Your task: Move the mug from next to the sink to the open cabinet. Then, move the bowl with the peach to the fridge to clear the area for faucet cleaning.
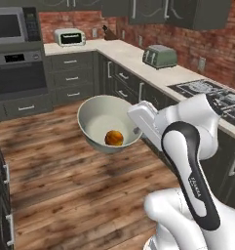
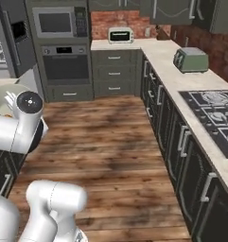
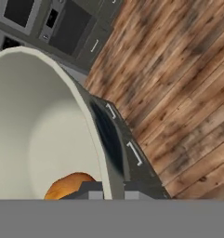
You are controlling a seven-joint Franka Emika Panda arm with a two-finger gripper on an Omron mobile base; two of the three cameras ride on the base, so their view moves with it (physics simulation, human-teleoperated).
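The pale grey-green bowl [image 1: 102, 116] hangs tilted in the air above the wooden floor, with the orange peach [image 1: 114, 137] resting low inside it. My gripper [image 1: 137, 128] is shut on the bowl's right rim. In the hand view the bowl [image 3: 34, 121] spreads across the left, the peach [image 3: 67, 185] shows at its bottom, and the rim runs down between the tips of the gripper [image 3: 107, 193]. In the right base view a slice of the bowl [image 2: 1, 100] shows behind my arm at the left edge. The grey fridge [image 2: 13, 56] with its black panel stands at the far left.
An oven [image 1: 19, 73] with a microwave above it stands at the back left. A white toaster oven [image 1: 70, 37] and a green toaster [image 1: 159, 56] sit on the L-shaped counter. A cooktop [image 1: 211, 93] lies on the right. Wooden floor [image 1: 65, 176] stretches below the bowl.
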